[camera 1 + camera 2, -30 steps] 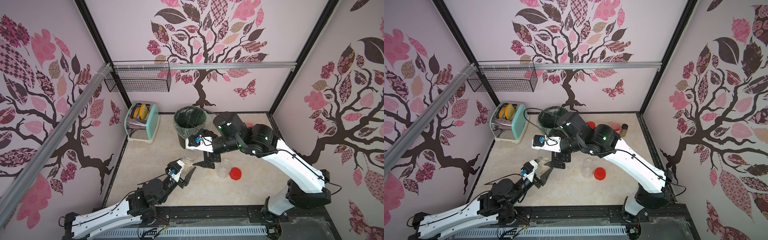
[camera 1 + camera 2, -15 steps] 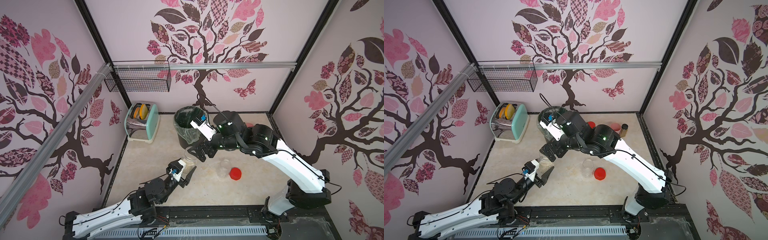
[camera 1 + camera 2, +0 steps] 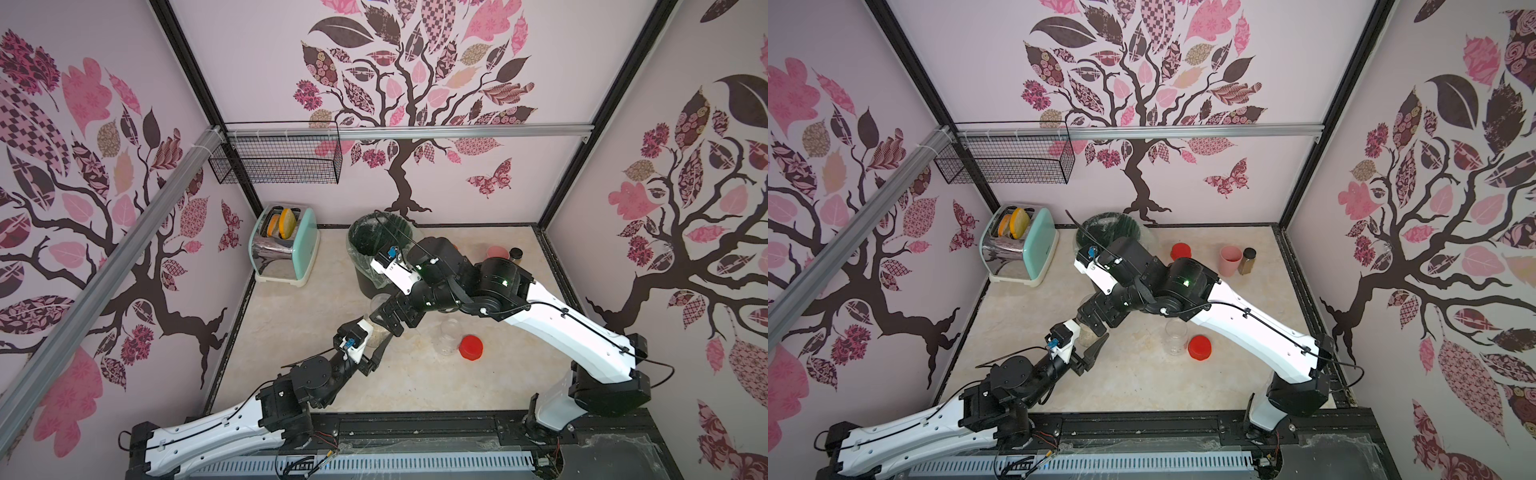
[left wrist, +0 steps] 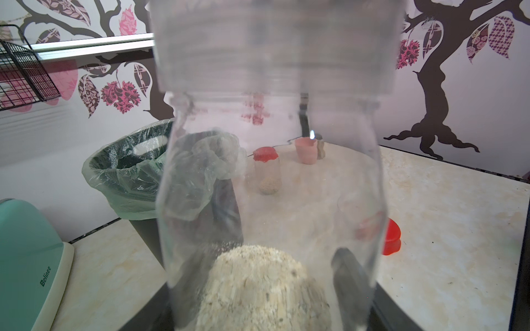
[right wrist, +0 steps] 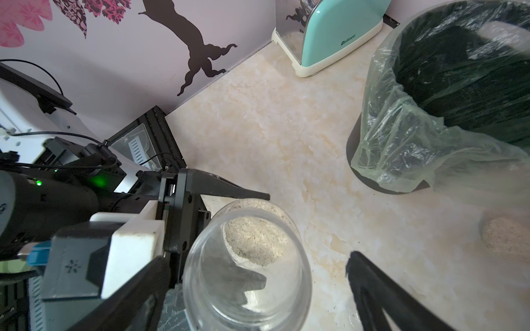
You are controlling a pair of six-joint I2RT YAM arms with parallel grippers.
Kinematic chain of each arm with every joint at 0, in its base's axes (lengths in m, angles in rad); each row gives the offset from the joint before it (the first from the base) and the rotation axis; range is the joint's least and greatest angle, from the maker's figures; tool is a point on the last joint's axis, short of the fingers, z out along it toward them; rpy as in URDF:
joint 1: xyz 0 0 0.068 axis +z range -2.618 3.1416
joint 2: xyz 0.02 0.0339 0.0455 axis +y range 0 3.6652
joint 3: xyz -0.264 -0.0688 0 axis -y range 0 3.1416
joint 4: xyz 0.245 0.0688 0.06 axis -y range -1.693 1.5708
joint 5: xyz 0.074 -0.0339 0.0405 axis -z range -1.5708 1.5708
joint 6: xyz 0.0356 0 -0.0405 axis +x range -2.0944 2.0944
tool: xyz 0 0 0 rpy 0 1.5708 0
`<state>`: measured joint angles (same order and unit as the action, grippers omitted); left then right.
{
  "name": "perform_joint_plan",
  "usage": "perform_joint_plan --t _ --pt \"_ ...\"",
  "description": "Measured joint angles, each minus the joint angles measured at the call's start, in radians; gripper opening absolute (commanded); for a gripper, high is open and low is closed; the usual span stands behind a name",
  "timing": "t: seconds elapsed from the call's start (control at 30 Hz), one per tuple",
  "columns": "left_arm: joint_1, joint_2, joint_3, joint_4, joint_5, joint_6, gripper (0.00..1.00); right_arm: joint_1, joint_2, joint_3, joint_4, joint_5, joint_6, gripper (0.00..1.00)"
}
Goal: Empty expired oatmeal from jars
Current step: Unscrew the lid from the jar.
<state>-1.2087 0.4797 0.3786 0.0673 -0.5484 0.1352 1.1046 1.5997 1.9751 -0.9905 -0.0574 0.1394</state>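
Mid-table, just in front of the black round bin lined with a thin greenish plastic bag (image 3: 360,257), the left gripper (image 3: 1090,343) is clamped on the lower body of a small clear round jar (image 4: 272,186). The jar is upright, held well above the pale marbled tabletop (image 3: 415,386). One left finger (image 5: 229,190) lies outside the wall and the opposite one shows through it. Oatmeal (image 5: 252,240), pale beige flakes, sits as a low heap in the jar's bottom. A clear lid (image 4: 272,43) shows blurred on the jar's top. The right gripper (image 3: 386,322) hangs over the jar from above, fingers (image 5: 370,286) spread wide either side of the top. A gap shows beside one finger in the right wrist view, and contact with the lid cannot be told. Toward the right arm's base an empty lidless clear jar (image 3: 451,336) stands with a loose red screw lid (image 3: 471,347) just beside it. A third clear jar with red lid on (image 3: 1180,251) stands beside the bin with a thin oatmeal layer inside, near a pink plastic cup (image 3: 1230,259) and a slim brown bottle with black cap (image 3: 1248,261). A mint-green toaster (image 3: 286,245) sits in the back left corner.
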Motion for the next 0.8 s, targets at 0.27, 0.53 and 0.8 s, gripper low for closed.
perform_joint_plan --t 0.27,0.53,0.8 --pt "0.000 -0.003 0.000 0.000 0.000 0.000 0.35 0.010 0.013 0.000 0.000 -0.010 -0.002 0.92" --pt "0.000 -0.004 0.000 -0.002 0.000 0.000 0.35 0.013 0.039 0.000 0.000 -0.014 -0.008 0.77" --pt "-0.001 -0.017 0.002 -0.001 0.010 -0.004 0.35 0.012 0.039 0.018 -0.011 -0.039 -0.097 0.53"
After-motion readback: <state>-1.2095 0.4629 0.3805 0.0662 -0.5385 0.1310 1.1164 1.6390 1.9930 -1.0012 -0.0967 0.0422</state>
